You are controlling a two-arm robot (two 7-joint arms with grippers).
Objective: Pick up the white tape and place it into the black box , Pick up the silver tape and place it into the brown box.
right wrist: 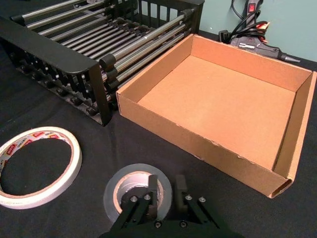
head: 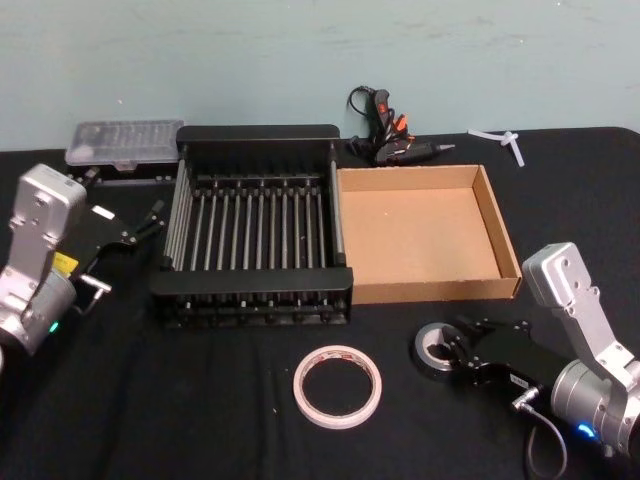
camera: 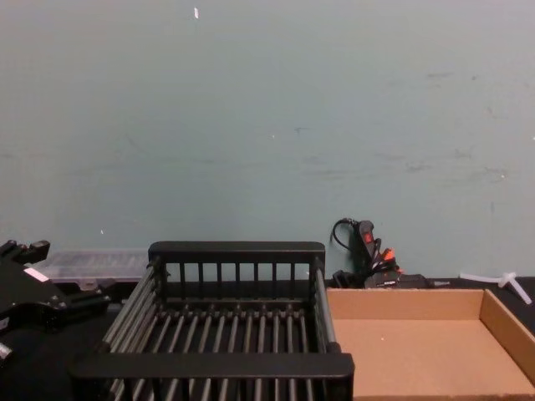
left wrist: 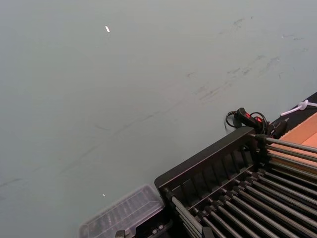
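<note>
The silver tape lies flat on the black table in front of the brown box. My right gripper is closing on the silver tape. In the right wrist view one of its fingers sits in the silver tape's hole and the other stands outside the roll. The white tape lies flat on the table in front of the black box, to the left of the silver tape. Its red-printed core shows in the right wrist view, where the white tape is apart from the gripper. My left gripper hangs open beside the black box's left wall.
A glue gun with its cable lies behind the brown box. A clear plastic case sits at the black box's back left. A white plastic piece lies at the back right. The two boxes stand side by side, touching.
</note>
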